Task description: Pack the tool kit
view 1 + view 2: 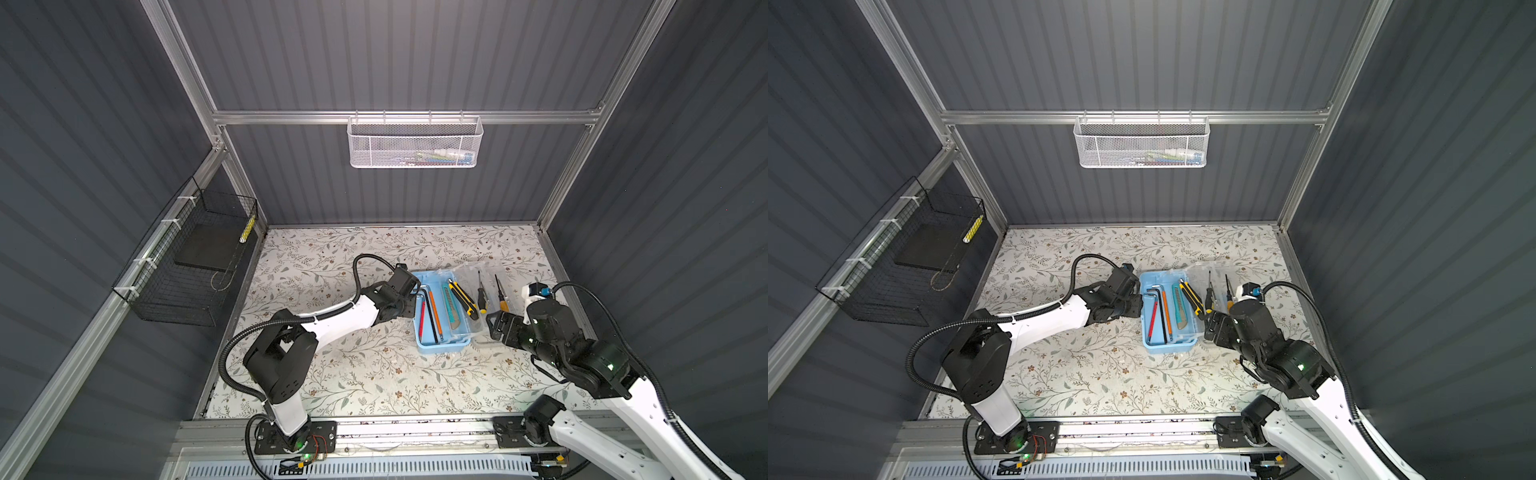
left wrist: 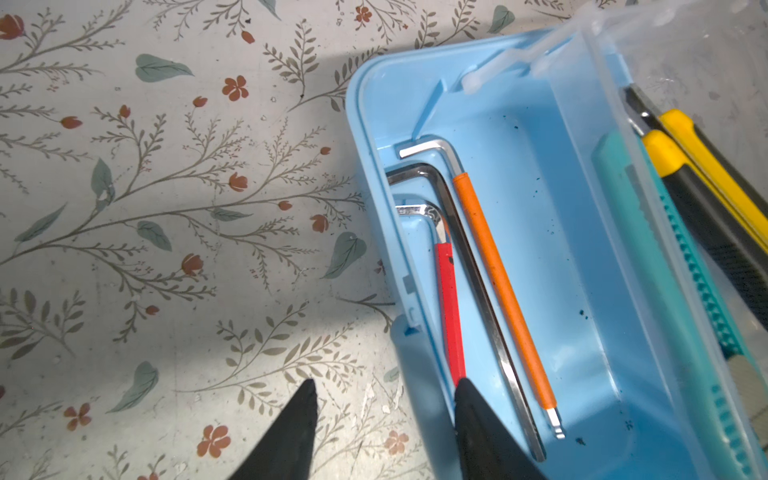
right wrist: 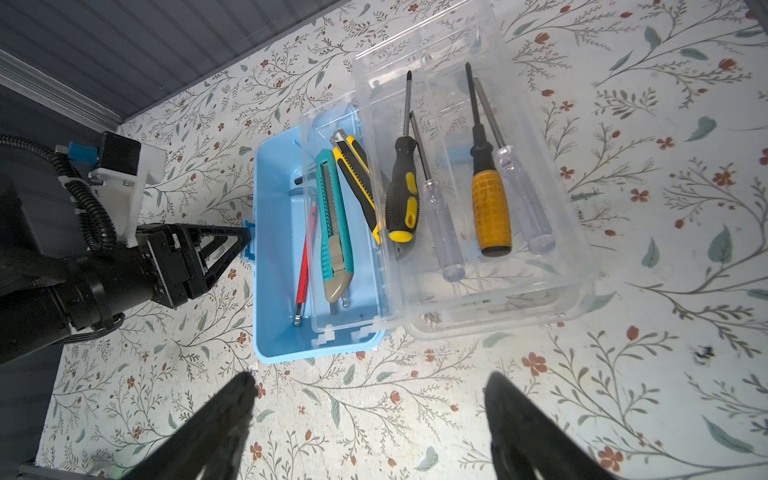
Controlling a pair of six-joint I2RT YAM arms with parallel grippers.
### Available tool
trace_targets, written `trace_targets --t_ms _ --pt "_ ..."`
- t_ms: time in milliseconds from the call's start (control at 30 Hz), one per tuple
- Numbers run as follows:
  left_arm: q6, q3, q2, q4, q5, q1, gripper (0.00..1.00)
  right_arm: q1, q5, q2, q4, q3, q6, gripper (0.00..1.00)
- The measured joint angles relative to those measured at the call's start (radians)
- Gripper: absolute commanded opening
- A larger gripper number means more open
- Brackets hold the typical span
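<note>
The light-blue tool kit box [image 1: 440, 345] [image 1: 1168, 347] stands open in mid-table. Its clear lid [image 3: 540, 270] is folded out beside it. Three hex keys [image 2: 498, 291] lie on the box floor [image 2: 552, 232]. A teal utility knife [image 3: 332, 220] and a yellow-black knife [image 3: 357, 183] rest in a clear tray over the box. Several screwdrivers [image 3: 490, 212] lie on the lid. My left gripper [image 1: 415, 298] [image 2: 385, 382] is open just outside the box's left wall. My right gripper [image 1: 492, 326] [image 3: 370, 378] hangs open and holds nothing, above the table by the box's near right corner.
A white mesh basket [image 1: 415, 143] hangs on the back wall rail. A black wire basket [image 1: 195, 266] is fixed to the left wall. Aluminium frame posts and dark walls close in the floral table [image 1: 374, 374] on three sides.
</note>
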Motion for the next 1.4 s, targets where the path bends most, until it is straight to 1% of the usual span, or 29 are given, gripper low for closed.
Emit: trace_targets --t_ms 133,333,533,700,800,933,1067,1200,1400 --pt "-0.007 -0.032 -0.013 0.011 -0.008 0.02 0.54 0.0 -0.001 -0.007 0.0 -0.011 0.0 0.86" --pt "-0.007 -0.064 -0.021 -0.016 -0.023 0.052 0.53 0.0 -0.001 -0.006 0.0 -0.016 0.0 0.86" --pt "-0.005 -0.032 -0.021 -0.02 -0.024 0.06 0.53 -0.001 0.0 -0.004 -0.001 -0.015 0.0 0.86" --pt "0.005 0.033 -0.016 0.003 0.002 0.06 0.56 -0.003 -0.001 -0.008 0.0 -0.015 0.002 0.86" --pt "0.01 0.101 0.019 0.013 0.013 0.06 0.56 -0.005 0.0 -0.006 0.0 -0.016 0.005 0.86" --pt "0.015 0.157 0.087 0.045 0.022 0.06 0.56 -0.005 0.0 -0.006 0.0 -0.016 0.008 0.86" --pt "0.016 0.226 0.191 0.041 0.017 0.06 0.55 -0.005 0.001 -0.006 0.0 -0.016 0.009 0.86" --pt "0.017 0.287 0.266 0.036 -0.022 0.06 0.5 -0.005 0.002 -0.006 0.0 -0.016 0.012 0.86" --pt "0.02 0.319 0.3 0.029 -0.099 0.06 0.37 -0.006 0.007 0.0 0.001 -0.018 0.012 0.86"
